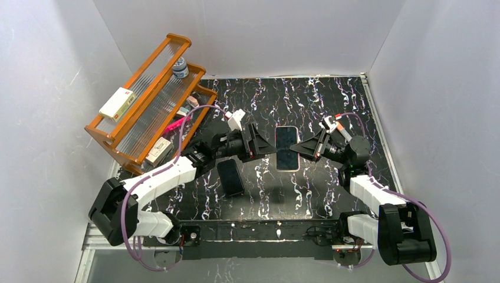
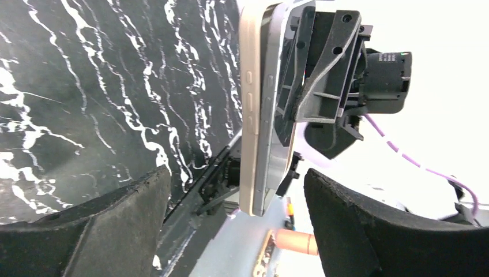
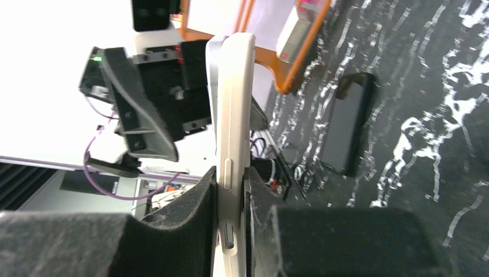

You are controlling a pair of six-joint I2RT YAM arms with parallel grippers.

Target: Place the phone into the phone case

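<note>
**Top external view: right gripper (image 1: 302, 148) pinching the cased phone (image 1: 287, 146) in mid-air, left gripper (image 1: 268, 143) gaping beside it**

The two arms are meeting nose to nose above the marbled table (image 1: 330, 194). The phone is hanging screen-up right between the two sets of fingertips. The right wrist camera is showing the grip: both pads are squeezing the cream phone case (image 3: 235, 104) from either side, down by its side buttons. Most of the shell is reaching out beyond the fingers.

The left gripper is standing wide apart and gripping nothing. In its own camera the case and phone are floating edge-on between its two fingers, clear of both. There a silvery phone edge is peeking out past the cream lip, so I'm judging the phone to be lying in the shell but perhaps not snapped home all round.

That is where the danger is sitting. One narrow pinch near the middle of one long side is carrying everything, so the free side could be levering down and twisting out of the pads. If the phone is only half seated, a nudge from the left fingers could be popping it loose. It would then be dropping onto the table, down beside the black slab (image 1: 230, 177) under the left wrist.
</note>
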